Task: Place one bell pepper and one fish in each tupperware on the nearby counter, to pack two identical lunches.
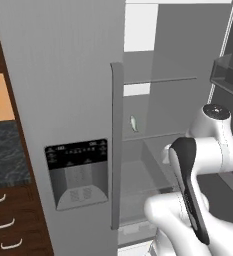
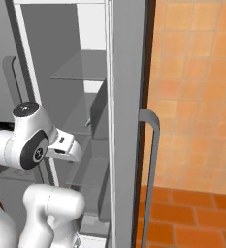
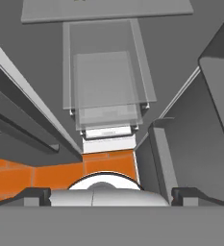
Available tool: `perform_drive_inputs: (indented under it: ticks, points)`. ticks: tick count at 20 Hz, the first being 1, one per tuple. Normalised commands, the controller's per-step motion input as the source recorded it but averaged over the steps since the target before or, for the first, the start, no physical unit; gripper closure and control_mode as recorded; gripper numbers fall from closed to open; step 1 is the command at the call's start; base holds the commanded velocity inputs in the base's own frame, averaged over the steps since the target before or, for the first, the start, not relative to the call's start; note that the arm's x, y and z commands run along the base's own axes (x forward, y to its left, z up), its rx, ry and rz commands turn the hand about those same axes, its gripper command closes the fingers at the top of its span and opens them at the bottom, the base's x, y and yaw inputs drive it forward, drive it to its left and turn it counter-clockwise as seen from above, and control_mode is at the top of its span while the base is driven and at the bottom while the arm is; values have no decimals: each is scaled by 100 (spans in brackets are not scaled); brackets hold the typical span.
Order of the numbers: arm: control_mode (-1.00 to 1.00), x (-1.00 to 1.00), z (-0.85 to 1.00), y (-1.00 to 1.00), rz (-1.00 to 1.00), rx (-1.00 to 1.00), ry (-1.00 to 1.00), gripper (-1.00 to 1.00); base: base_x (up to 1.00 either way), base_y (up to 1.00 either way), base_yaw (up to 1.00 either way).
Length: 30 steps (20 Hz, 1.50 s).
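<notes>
A small pale fish (image 1: 133, 123) lies on a middle shelf inside the open fridge, above and left of my arm. My gripper (image 3: 111, 196) points down into the lower part of the fridge. Its two dark fingertips (image 3: 32, 194) stand wide apart at the bottom of the hand view, open with nothing between them. Below them are stacked glass shelves (image 3: 106, 81) and a strip of orange floor. The dark speckled counter (image 1: 5, 150) shows at the far left, over wooden drawers. The bell pepper and the tupperware are out of view.
The fridge's left door (image 1: 63, 100), with its dispenser panel (image 1: 78, 172) and tall handle (image 1: 116, 145), stays closed. The right door (image 2: 126, 121) stands open, edge-on, its handle (image 2: 152, 145) toward the orange tiled wall. A door bin (image 1: 227, 75) hangs upper right.
</notes>
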Motion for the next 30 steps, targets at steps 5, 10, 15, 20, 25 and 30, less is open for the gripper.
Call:
perform_drive_inputs:
  ticks: [5, 10, 15, 20, 25, 30]
  points:
    - [100, 0, 0, 0, 0, 0, 0, -100, 26, 0, 0]
    - [100, 0, 0, 0, 0, 0, 0, -100, 9, 0, 0]
    - [100, 0, 0, 0, 0, 0, 0, -100, 9, 0, 0]
    - [-100, 16, 0, 0, 1, 0, -3, -100, 10, 0, 0]
    - [-100, 63, 0, 16, 8, 4, -28, -100, 0, 0, 0]
    - [-100, 99, 8, 17, 4, 16, -10, -100, 0, 0, 0]
